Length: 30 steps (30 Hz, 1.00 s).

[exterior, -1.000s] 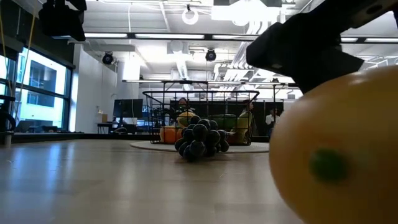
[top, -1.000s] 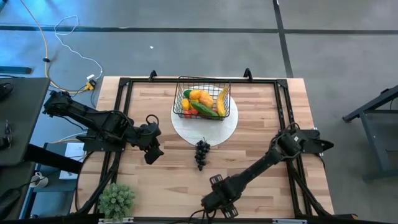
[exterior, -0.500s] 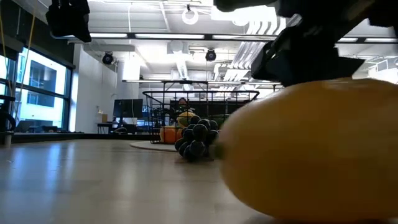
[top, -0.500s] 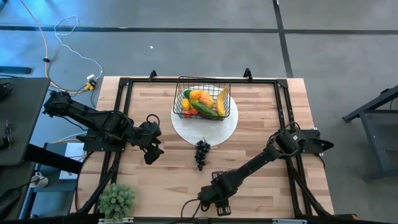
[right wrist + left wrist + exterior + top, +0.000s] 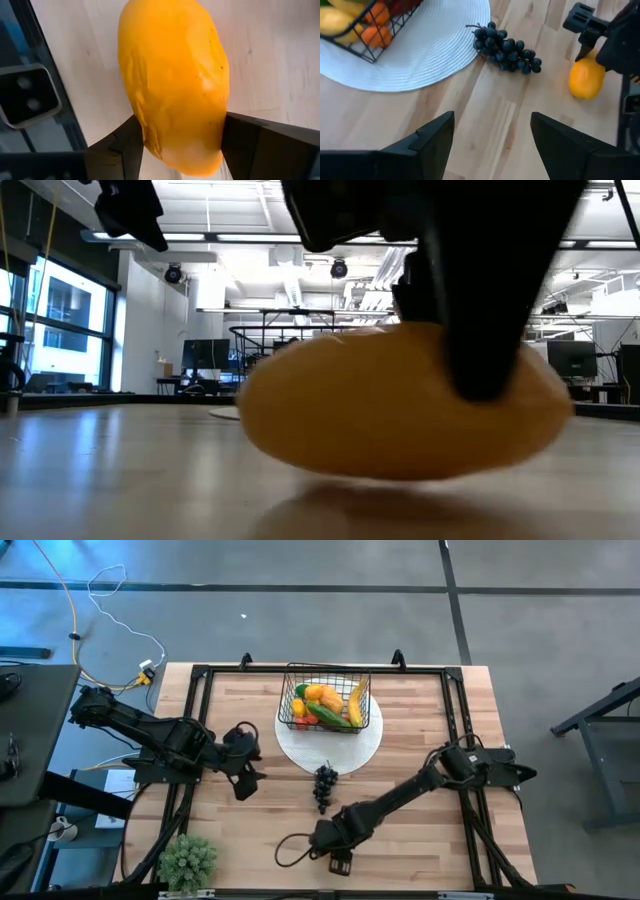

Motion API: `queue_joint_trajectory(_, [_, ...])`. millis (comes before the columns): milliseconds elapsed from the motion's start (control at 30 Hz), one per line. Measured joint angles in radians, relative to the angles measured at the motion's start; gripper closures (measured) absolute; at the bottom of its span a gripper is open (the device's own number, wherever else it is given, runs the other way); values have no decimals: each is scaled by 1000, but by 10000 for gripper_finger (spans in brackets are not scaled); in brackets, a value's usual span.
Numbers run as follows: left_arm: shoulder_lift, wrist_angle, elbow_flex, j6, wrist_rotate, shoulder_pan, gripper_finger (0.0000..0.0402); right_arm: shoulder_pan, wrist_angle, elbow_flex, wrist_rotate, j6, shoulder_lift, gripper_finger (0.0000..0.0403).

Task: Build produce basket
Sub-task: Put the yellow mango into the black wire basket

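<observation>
The right gripper [image 5: 175, 145] clamped its two dark fingers on a smooth orange-yellow mango [image 5: 172, 80], just above the pale wooden worktop [image 5: 420, 710] at its near edge. The left gripper [image 5: 490, 140] hung open over the worktop's left side. Between them lay dark plastic grapes [image 5: 325, 784], touching a round white plate [image 5: 370, 735] bearing the black wire-mesh basket [image 5: 325, 670] of produce.

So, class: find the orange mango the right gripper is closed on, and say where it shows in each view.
High view: hidden beneath the right gripper, near the table's front edge.
Low view: mango fills the centre.
Left wrist view: mango far right, beyond the grapes.
Right wrist view: mango fills the middle.
Shared landmark: the right gripper.
</observation>
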Motion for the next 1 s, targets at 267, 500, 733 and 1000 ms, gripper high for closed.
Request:
queue_joint_trajectory(267, [-12, -22, 0, 114, -90, 7, 151, -28, 35, 1, 67, 134, -35, 219])
queue_joint_trajectory(500, [-29, -53, 0, 164, -93, 58, 152, -48, 40, 1, 147, 236, -84, 219])
queue_joint_trajectory(733, [-56, -53, 1, 213, -101, 102, 151, -83, 37, 1, 234, 275, -131, 219])
queue_joint_trajectory(1000, [-105, -51, 1, 212, -113, 160, 151, -170, -26, 2, 370, 318, -197, 219])
